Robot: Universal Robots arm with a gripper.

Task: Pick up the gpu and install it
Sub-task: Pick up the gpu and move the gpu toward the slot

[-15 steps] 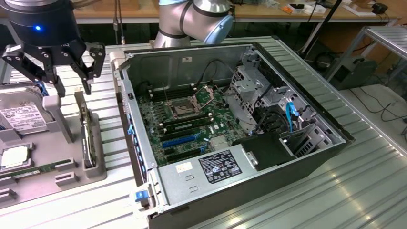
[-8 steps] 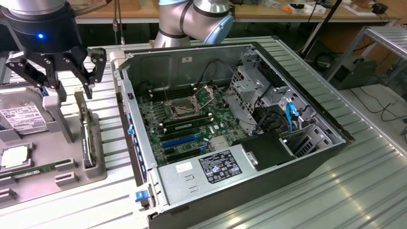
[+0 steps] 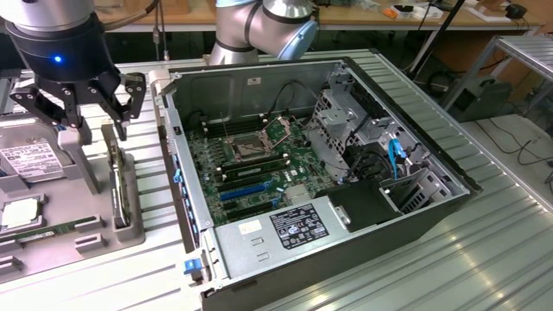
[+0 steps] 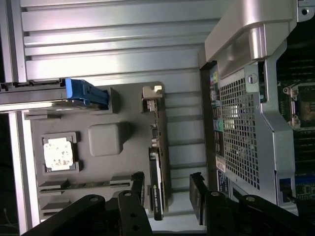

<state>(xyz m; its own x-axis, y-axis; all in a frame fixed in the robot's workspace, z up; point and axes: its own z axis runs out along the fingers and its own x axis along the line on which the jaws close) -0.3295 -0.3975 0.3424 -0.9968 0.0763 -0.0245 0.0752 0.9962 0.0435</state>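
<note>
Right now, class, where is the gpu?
At the exterior view's left, the gpu stands on edge in the grey holder tray, between the hard drive and the computer case, just below the open gripper.

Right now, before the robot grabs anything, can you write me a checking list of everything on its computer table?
Surface: ribbed metal table, with a grey holder tray on the exterior view's left.
Job's things: gpu stands on edge in a tray slot, not lifted; computer case lies open beside the tray, motherboard showing.
Clutter: hard drive, processor chip and memory stick sit in the tray.
Grippers: gripper open above one end of the gpu, a finger to each side, not touching.
Cables: blue cable inside the case; black cables on the floor at the exterior view's right.
Surroundings: wooden bench behind the table.
</note>
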